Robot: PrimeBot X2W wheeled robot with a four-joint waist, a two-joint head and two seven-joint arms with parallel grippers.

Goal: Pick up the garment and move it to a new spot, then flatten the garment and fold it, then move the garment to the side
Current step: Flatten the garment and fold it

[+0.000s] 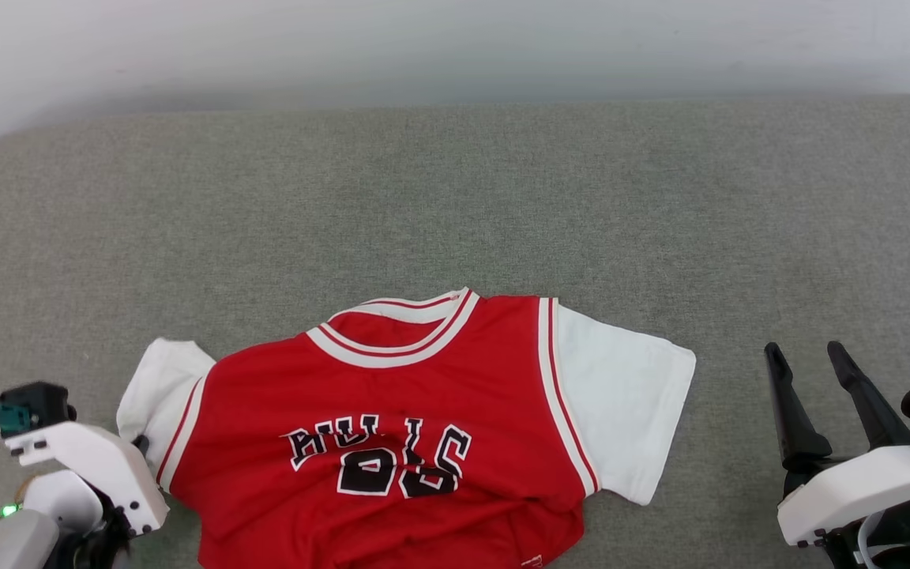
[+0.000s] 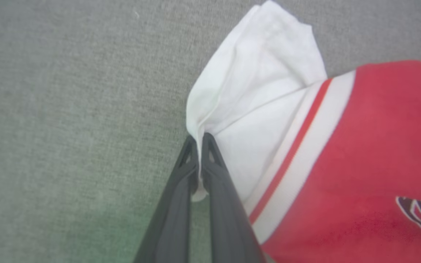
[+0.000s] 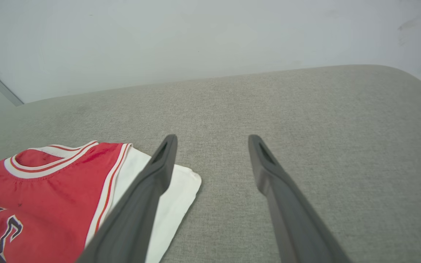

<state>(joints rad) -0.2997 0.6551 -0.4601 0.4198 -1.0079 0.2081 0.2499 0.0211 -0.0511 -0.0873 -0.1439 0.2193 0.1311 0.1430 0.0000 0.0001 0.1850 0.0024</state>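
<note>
1. A grey cloth surface [image 1: 455, 197] spreads across the head view, from the near edge back to a pale wall [image 1: 455, 47].
2. The garment [image 1: 392, 379] lies front up on this surface, close to the robot and a little left of centre. Its striped collar points away from the robot and its hem is rumpled at the bottom edge of the head view. The black lettering and the number below it are creased.
3. The right-side sleeve [image 1: 621, 395] lies spread flat and white on the grey cloth.
4. The right gripper [image 1: 804, 349] is over bare surface, well to the right of that sleeve and apart from it. Its two dark fingers stand wide and hold nothing.
5. The left-side sleeve [image 1: 159, 387] is bunched, with folds running toward its outer edge.
6. The left gripper [image 2: 199, 140] has its fingers pressed together on that edge. A thin fold of white cloth is pinched between the tips.
</note>
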